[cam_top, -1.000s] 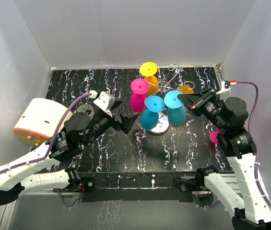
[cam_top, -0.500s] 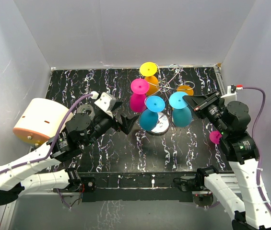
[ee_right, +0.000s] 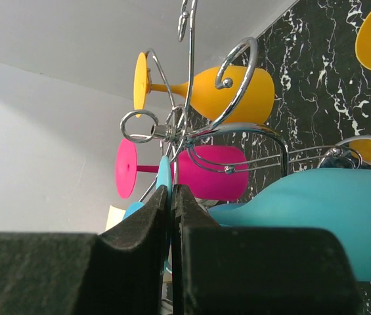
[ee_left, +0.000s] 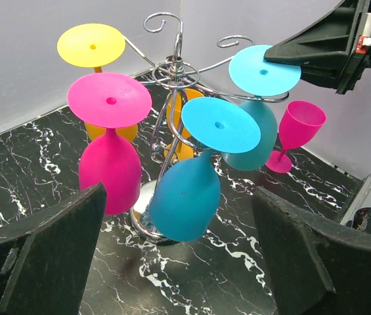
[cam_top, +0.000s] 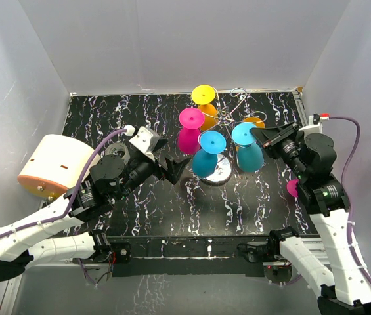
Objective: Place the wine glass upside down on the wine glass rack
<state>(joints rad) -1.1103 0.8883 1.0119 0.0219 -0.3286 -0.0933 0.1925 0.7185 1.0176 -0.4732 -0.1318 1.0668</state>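
Moved: right gripper (cam_top: 256, 133) has drawn slightly rightward, and the teal wine glass (cam_top: 249, 157) has swung with it; the left arm is unchanged.
Task glass: hangs bowl-down on the right-hand arm of the wine glass rack (cam_top: 228, 118).
Right claw: pinched shut, tips at the teal foot's rim; cannot tell whether it nips the rim.
Left gripper (cam_top: 175, 169): spread wide, empty, level, facing the rack but apart from it.
Left wrist only: pink glass (ee_left: 300, 125) stands whole and upright; from above the right arm half hides it.
Room: bare table (cam_top: 172, 210) in front of the rack; wall close behind.
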